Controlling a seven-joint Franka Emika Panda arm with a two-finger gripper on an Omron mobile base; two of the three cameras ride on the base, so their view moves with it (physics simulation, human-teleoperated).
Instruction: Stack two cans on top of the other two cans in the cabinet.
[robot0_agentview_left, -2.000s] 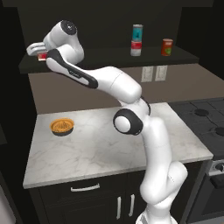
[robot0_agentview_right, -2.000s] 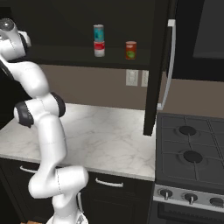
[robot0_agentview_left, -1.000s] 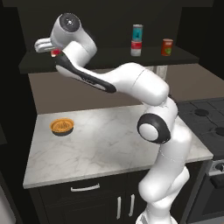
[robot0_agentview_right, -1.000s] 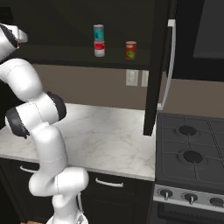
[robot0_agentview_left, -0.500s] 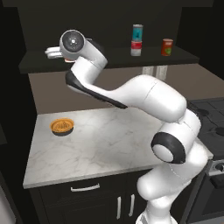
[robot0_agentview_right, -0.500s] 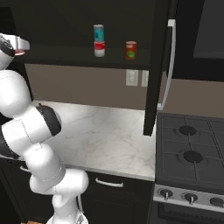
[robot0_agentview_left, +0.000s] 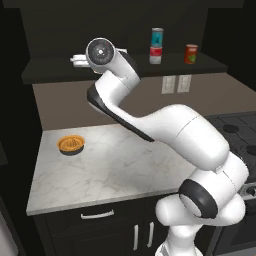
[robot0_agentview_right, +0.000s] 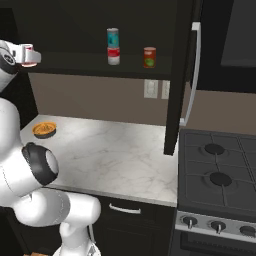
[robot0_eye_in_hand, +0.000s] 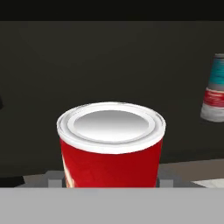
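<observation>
My gripper is shut on the bright red can, which stands upright between the fingers with its silver lid showing. Seen from the right base, the gripper holds the red can at the left end of the cabinet shelf. In the left base view the gripper hovers just over the shelf board. Further right, the teal can sits on top of the red-and-white can. The dark orange can stands alone beside that stack.
An orange bowl rests on the marble counter below. A stove lies to the right, past a black panel with a long silver handle. Wall outlets sit under the shelf.
The hand has travelled right along the shelf with the red can in its grip, and the elbow has swung out to the right. The other cans have not moved.
</observation>
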